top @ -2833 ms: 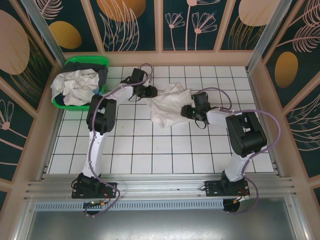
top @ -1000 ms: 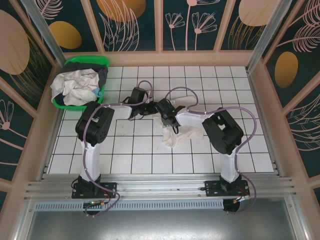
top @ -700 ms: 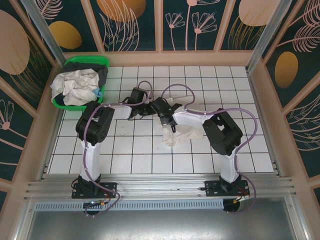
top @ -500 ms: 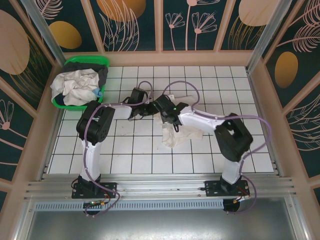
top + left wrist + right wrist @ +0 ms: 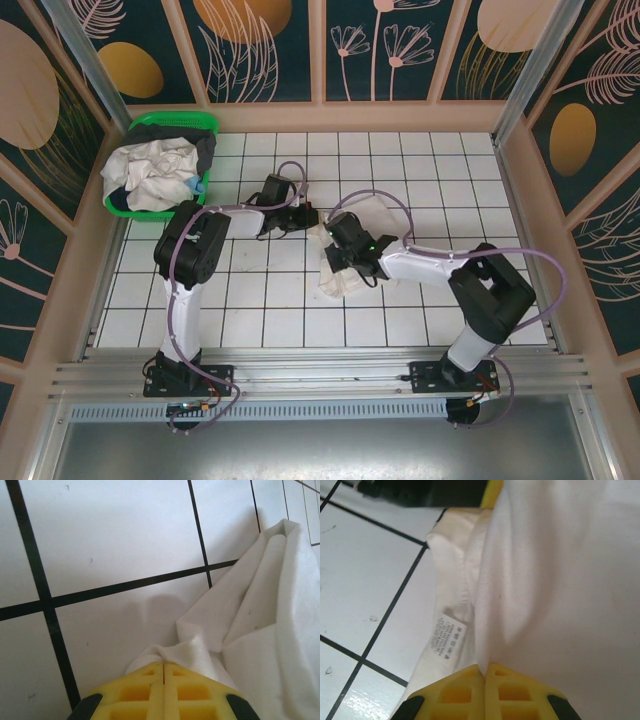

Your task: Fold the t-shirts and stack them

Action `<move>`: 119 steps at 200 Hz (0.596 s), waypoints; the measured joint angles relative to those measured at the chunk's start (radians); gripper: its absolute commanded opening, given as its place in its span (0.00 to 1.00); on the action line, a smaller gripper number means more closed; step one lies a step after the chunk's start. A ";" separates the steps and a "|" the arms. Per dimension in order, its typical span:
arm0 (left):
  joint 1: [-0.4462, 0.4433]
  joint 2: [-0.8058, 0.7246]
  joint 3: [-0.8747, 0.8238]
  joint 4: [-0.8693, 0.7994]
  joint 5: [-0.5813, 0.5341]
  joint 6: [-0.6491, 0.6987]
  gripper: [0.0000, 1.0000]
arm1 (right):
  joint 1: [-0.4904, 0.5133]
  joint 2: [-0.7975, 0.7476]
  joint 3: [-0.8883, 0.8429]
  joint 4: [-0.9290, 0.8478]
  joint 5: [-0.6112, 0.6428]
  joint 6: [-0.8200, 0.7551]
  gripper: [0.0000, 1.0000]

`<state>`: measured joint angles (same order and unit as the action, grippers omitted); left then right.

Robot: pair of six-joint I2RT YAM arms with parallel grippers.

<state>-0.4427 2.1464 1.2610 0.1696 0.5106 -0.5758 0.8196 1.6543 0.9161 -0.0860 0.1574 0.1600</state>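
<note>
Left gripper (image 5: 306, 216) is clamped on an edge of the t-shirt (image 5: 338, 283). In the left wrist view the yellow pads (image 5: 150, 680) meet with no gap, and cloth (image 5: 260, 630) bunches out ahead of them to the right.

Right gripper (image 5: 332, 243) is also clenched on the same shirt. In its wrist view the pads (image 5: 465, 685) are pressed together on a fold (image 5: 560, 580). The care label (image 5: 447, 635) sits just left of the tips, and the left gripper (image 5: 435, 492) is straight ahead and close.

Diff vs a second ago: both jaws were part open, now both are closed. The right elbow has swung out to the right, and the wrist pulled back slightly from the left gripper.

Diff vs about three seconds ago: the shirt lay spread between two well-separated grippers. Now it is still spread on the table, showing on both the far and near sides of the right gripper.

The green basket (image 5: 175, 122), well to the left of the left gripper, is unchanged and has more shirts (image 5: 150, 175) piled in it.
</note>
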 measured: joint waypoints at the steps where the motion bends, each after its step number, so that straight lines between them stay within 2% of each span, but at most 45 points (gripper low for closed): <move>1: 0.000 0.000 0.000 -0.001 0.000 0.000 0.00 | 0.000 0.001 -0.001 0.003 -0.002 0.000 0.00; 19: 0.005 0.000 0.003 -0.010 0.002 0.000 0.03 | 0.001 0.008 -0.026 0.055 -0.036 -0.021 0.00; 24: 0.006 0.000 0.005 -0.014 0.002 0.000 0.05 | 0.002 0.008 -0.035 0.070 -0.045 -0.025 0.07; 29: 0.008 0.000 0.006 -0.017 0.002 0.000 0.08 | 0.002 0.008 -0.046 0.086 -0.053 -0.030 0.19; 35: 0.009 0.000 0.008 -0.021 0.002 0.000 0.09 | 0.002 0.008 -0.059 0.103 -0.064 -0.037 0.24; 49: 0.012 -0.002 0.010 -0.029 0.002 0.000 0.09 | 0.002 0.008 -0.078 0.117 -0.089 -0.050 0.24; 84: 0.021 -0.056 0.010 -0.116 -0.033 0.020 0.23 | 0.003 -0.016 -0.088 0.132 -0.155 -0.049 0.31; 98: 0.025 -0.108 0.011 -0.164 -0.072 0.035 0.25 | 0.005 -0.080 -0.117 0.148 -0.187 -0.042 0.37; 119: 0.026 -0.187 0.027 -0.216 -0.137 0.053 0.23 | 0.007 -0.228 -0.182 0.179 -0.215 -0.020 0.39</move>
<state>-0.4171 1.9594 1.2884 -0.0460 0.3740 -0.5228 0.8268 1.4261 0.7345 0.0925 -0.0574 0.1402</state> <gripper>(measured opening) 0.239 0.384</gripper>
